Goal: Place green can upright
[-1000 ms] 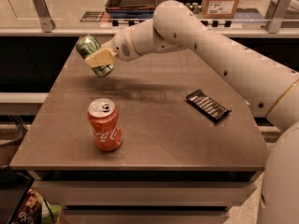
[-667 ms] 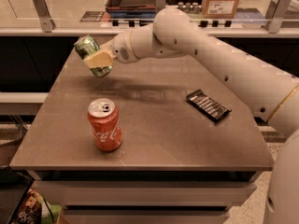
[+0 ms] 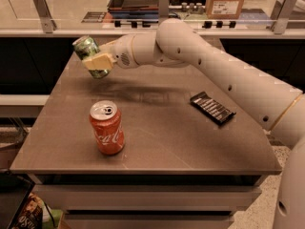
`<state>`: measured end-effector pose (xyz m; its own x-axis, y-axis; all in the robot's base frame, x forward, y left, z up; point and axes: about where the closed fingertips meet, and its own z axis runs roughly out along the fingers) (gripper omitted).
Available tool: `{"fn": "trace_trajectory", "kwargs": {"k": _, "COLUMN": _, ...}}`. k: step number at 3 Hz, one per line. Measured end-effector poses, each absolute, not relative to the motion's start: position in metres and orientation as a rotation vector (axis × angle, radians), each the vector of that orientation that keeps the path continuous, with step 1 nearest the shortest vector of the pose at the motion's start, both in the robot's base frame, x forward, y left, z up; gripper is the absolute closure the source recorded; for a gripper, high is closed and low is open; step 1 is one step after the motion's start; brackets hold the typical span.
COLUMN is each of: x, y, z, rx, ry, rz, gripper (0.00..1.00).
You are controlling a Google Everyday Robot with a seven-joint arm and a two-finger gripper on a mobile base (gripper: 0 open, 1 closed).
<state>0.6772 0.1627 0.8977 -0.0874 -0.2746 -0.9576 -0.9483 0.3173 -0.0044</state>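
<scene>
The green can has a mottled green-and-white body and silver ends. It is tilted, its top leaning to the upper left, held above the far left part of the table. My gripper is shut on the green can around its middle, a cream-coloured finger across the near side. The white arm reaches in from the right.
A red Coca-Cola can stands upright at the front left of the table. A dark flat packet lies at the right. A counter with a rail, trays and a cardboard box runs behind the table.
The gripper and green can have moved a little to the left. The red can and the packet have not moved.
</scene>
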Motion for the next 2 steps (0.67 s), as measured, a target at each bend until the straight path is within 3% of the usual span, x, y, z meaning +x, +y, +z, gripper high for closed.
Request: {"fn": "trace_trajectory", "kwargs": {"k": 2, "x": 0.686, "y": 0.176, "z": 0.881, "rx": -1.132, "ry": 1.551, "rz": 0.927, "gripper": 1.00}}
